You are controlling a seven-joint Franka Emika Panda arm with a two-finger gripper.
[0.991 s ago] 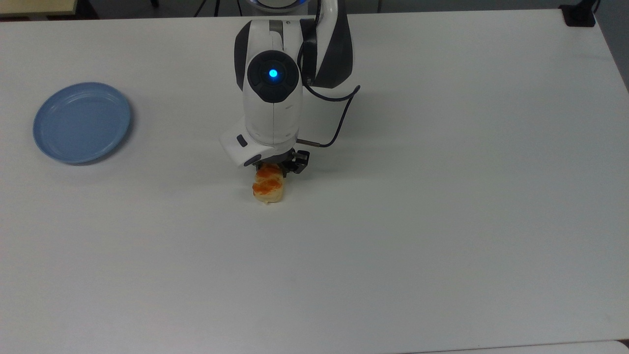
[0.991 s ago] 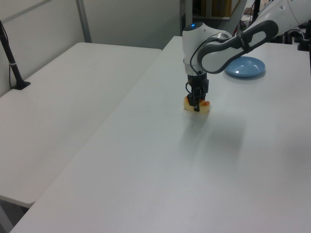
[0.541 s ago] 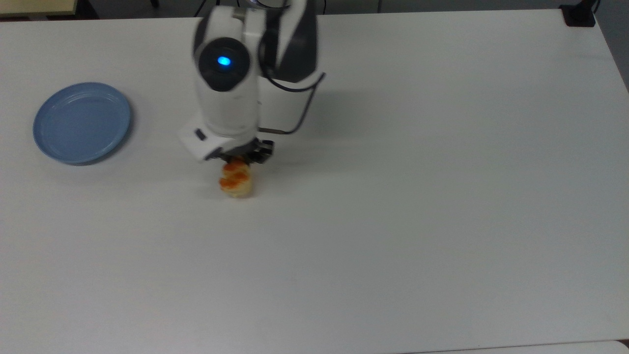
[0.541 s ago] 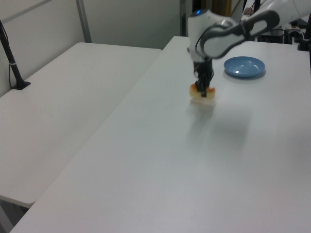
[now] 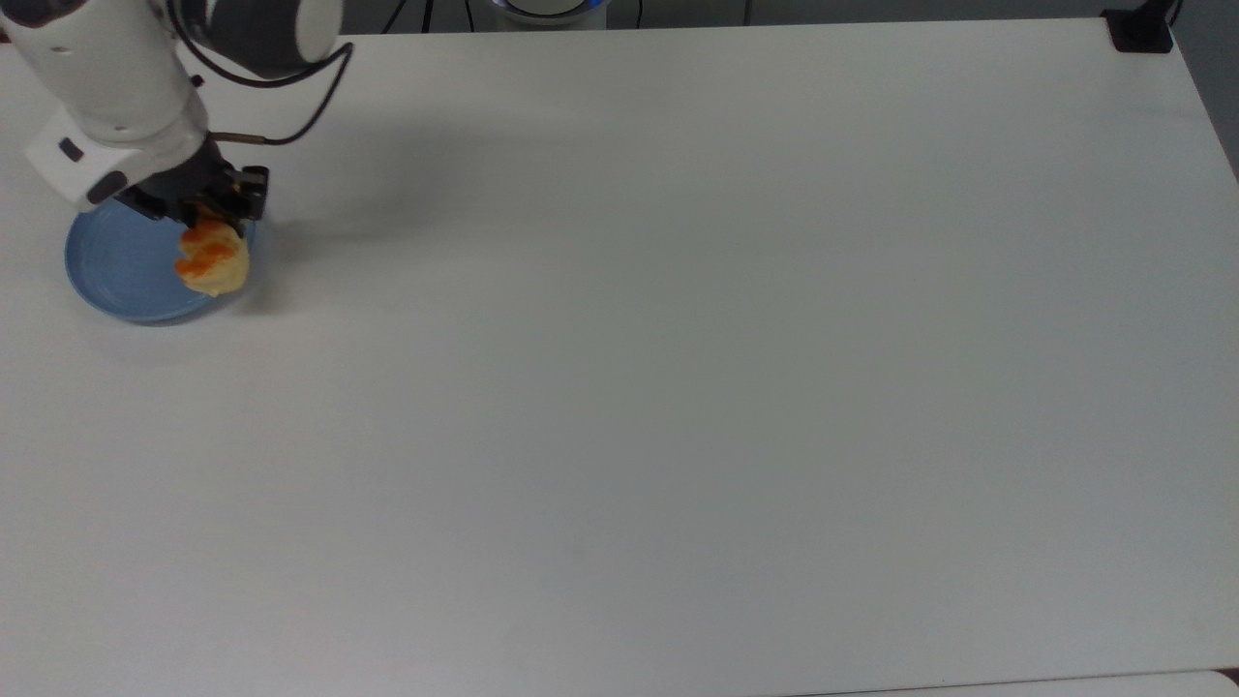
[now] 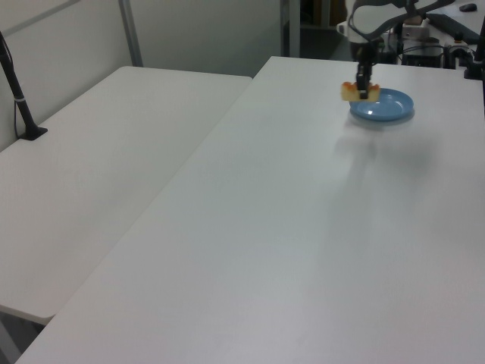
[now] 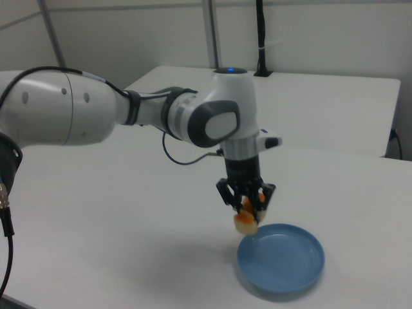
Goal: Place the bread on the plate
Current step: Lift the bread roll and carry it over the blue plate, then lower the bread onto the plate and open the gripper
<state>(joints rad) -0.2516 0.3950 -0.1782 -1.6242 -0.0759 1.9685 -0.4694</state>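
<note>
Bread (image 5: 212,263) clamped in the gripper (image 5: 205,221), aloft over the plate (image 5: 116,276) rim at the top view's left; lowering and release remain.

No legible text, labels, brands, numbers or signs found on any surface inspected. Arm casing, plate, table: all unmarked as far as could be read.

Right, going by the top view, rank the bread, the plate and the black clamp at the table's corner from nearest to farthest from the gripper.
1. bread: held in the gripper.
2. plate: just beneath, at the top view's left.
3. black clamp: far corner, the top view's upper right.
</note>
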